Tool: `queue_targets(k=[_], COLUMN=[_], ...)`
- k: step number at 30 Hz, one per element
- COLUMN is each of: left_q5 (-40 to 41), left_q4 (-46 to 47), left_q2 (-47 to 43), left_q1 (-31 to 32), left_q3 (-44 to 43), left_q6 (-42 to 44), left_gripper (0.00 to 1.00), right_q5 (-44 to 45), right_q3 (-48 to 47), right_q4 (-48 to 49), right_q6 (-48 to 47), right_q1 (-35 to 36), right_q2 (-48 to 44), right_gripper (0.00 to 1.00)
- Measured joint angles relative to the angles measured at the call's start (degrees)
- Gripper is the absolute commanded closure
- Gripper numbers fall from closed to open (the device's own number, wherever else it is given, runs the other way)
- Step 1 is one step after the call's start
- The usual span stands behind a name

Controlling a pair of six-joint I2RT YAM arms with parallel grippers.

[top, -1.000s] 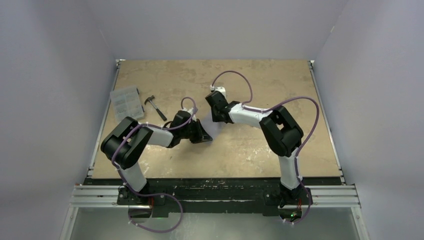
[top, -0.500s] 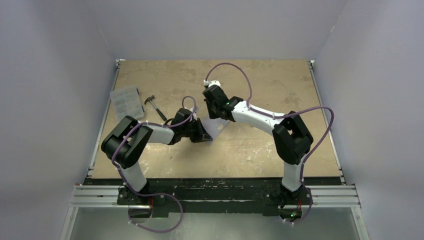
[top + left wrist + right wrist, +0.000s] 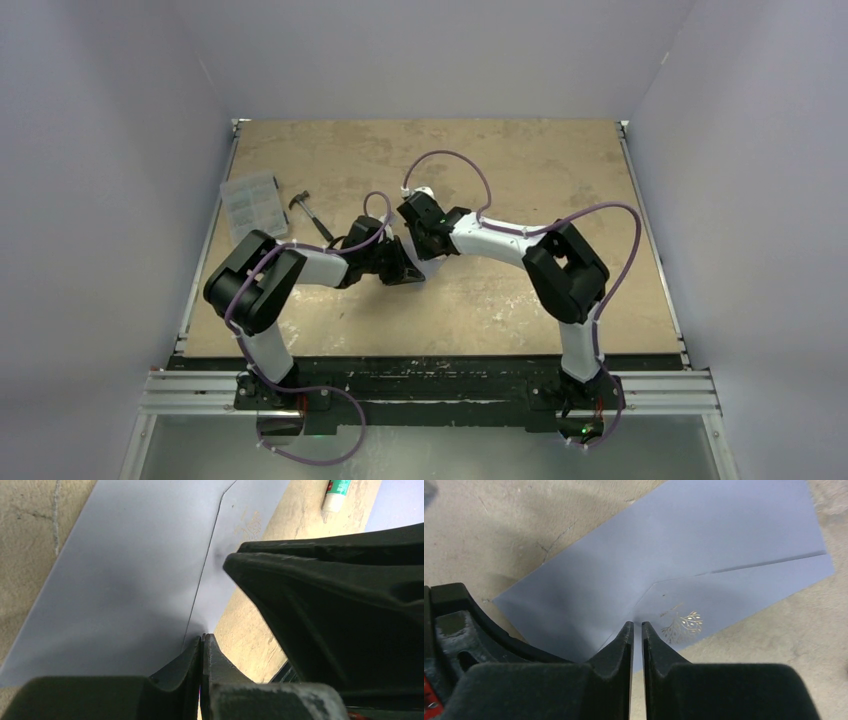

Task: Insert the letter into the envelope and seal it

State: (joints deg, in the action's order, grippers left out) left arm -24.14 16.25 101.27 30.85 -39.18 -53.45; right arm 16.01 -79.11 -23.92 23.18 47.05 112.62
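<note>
**Both pincers down on the folded flap: slip and collision are the hazards**

The envelope (image 3: 664,555) lies flat on the counter (image 3: 520,160) at mid-table, right under the two wrists. Its pointed flap (image 3: 734,592) is folded down over the body, gold tree emblem upward. The letter shows in no view. It may be inside, but that cannot be confirmed.

The left pincer (image 3: 201,647) has its tips pressed together with nothing seen between them, and it rests at the envelope's edge by the flap seam. The right pincer (image 3: 636,632) is drawn in to a thin slit, also holding nothing, its tips at the flap's point.

My reading is that the seal is being pressed. Several things could go wrong:
- A sideways push from either tip would slide the thin paper over the counter and skew the flap.
- If the tips lift too early, the flap could spring open.
- The two pincers sit just beside each other, so a small misjudged move could knock them together.

Count:
- one envelope
- no letter visible
- two pincers
- one clear ribbed box (image 3: 250,205)
- one hammer (image 3: 310,214)
- one likely glue stick (image 3: 336,490)
</note>
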Motion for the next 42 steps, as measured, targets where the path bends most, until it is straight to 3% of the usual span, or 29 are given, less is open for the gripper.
queue_targets(k=[31, 42], left_q5=[-1.7, -2.2], left_q4=[1.3, 2.3], left_q2=[1.1, 1.3], left_q1=[-0.7, -0.9], left_q3=[0.7, 1.1], left_q6=[0.0, 0.0], left_gripper=[1.0, 1.0], right_q5=[1.0, 1.9], right_q3=[-5.7, -7.4], right_q4=[-5.7, -0.9], right_q6=[2.9, 3.0], right_q1=[0.0, -3.3], right_q2=[5.9, 7.9], right_gripper=[0.94, 0.94])
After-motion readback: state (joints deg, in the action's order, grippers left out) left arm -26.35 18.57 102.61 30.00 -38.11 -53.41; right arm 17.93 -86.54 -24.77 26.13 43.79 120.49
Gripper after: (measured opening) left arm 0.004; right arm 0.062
